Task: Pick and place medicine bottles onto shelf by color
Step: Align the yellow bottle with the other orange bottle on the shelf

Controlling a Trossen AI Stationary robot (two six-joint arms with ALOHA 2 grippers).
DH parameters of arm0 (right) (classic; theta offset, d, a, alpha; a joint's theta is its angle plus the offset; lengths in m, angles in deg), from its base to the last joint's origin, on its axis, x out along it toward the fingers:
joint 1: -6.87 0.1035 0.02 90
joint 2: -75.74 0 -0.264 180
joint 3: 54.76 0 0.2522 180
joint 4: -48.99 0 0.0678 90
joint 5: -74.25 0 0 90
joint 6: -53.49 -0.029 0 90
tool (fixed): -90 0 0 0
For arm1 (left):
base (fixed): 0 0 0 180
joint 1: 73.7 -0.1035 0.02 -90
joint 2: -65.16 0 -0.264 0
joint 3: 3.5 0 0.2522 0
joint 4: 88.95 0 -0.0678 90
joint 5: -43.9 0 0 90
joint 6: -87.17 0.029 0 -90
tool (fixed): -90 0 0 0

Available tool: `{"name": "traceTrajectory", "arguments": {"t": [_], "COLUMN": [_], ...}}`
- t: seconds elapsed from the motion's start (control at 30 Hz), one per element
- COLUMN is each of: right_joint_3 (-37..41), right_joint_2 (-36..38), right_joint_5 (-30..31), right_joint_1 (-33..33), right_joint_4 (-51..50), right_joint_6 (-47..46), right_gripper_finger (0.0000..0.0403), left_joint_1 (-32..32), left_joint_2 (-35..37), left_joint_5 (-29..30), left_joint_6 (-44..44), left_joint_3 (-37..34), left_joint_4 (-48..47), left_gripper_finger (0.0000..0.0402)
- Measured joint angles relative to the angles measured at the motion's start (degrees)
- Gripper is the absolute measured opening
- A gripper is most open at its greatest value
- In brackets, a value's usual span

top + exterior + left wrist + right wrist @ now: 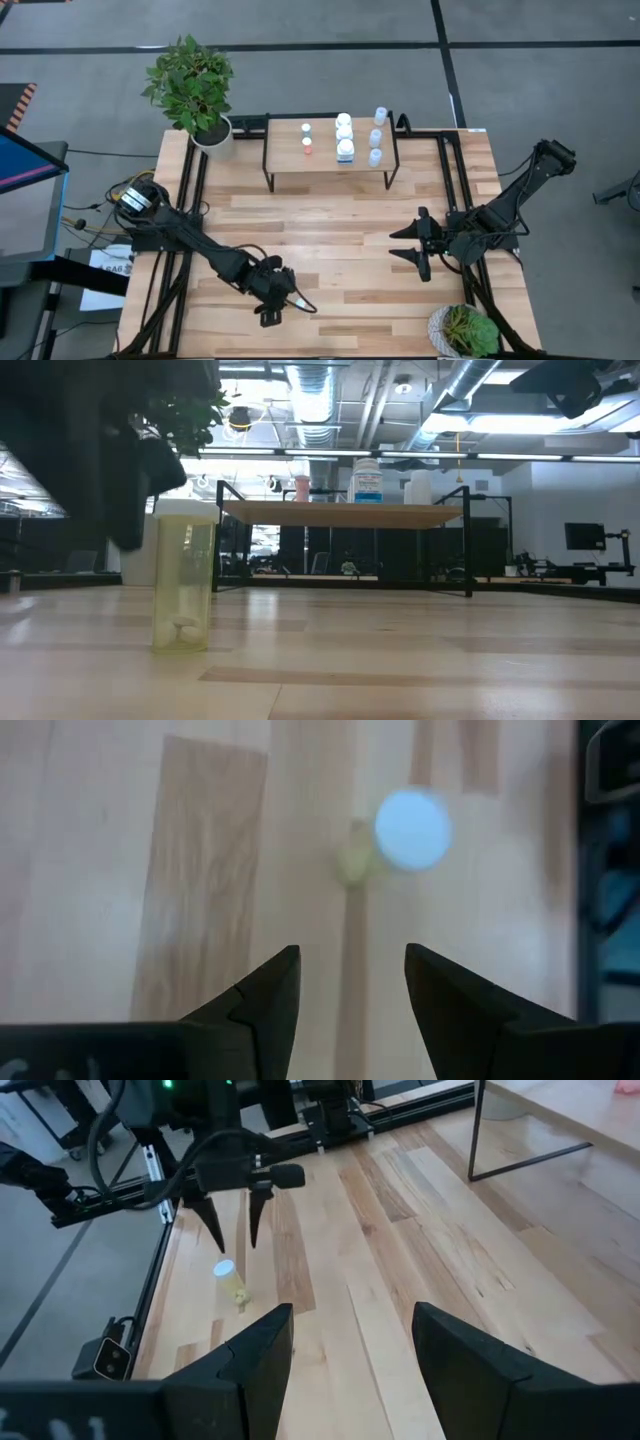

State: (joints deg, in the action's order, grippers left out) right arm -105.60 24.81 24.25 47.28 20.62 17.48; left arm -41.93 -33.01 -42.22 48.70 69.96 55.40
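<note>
Yellowish and translucent, one small medicine bottle with a white cap stands upright, alone on the near part of the wooden table. The left gripper hangs just above it, pointing down, its two dark fingers partly spread and empty; in the left wrist view the cap lies a little ahead of the gap between them. The right gripper waits well apart over the right of the table, likewise spread and holding nothing.

At the far side, the shelf already carries bottles in rows: small reddish and greenish ones with white caps, chunkier white ones, pale blue ones.

Judging from this, the step in hand is picking up the last loose bottle. The next move likely calls for shifting the fingers until the cap sits between them, then lowering and closing.

From above, the bottle's white cap shows just right of the left gripper. The exact number of bottles on the shelf is hard to make out.
</note>
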Motion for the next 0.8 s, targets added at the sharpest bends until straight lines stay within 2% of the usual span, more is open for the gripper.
{"name": "traceTrajectory", "arguments": {"t": [0.17, 0.5, 0.63, 0.8], "right_joint_3": [0.0, 0.0, 0.0, 0.0], "right_joint_2": [0.0, 0.0, 0.0, 0.0], "right_joint_5": [-0.2, -0.2, -0.2, -0.2], "right_joint_1": [0.0, 0.0, 0.0, 0.0], "right_joint_4": [0.0, 0.0, -0.1, -0.1], "right_joint_6": [0.0, 0.0, 0.0, 0.0], "right_gripper_finger": [0.0228, 0.0228, 0.0228, 0.0228], "left_joint_1": [0.4, 0.6, 1.2, 1.1], "left_joint_2": [-2.8, -4.0, -4.0, -4.0], "left_joint_5": [-0.1, 1.2, 2.0, 6.3], "left_joint_6": [1.7, 4.9, 10.0, 10.9], "left_joint_3": [0.0, 0.0, 0.0, 0.0], "left_joint_4": [2.5, 5.3, 9.5, 9.9], "left_gripper_finger": [0.0177, 0.0245, 0.025, 0.0249]}}
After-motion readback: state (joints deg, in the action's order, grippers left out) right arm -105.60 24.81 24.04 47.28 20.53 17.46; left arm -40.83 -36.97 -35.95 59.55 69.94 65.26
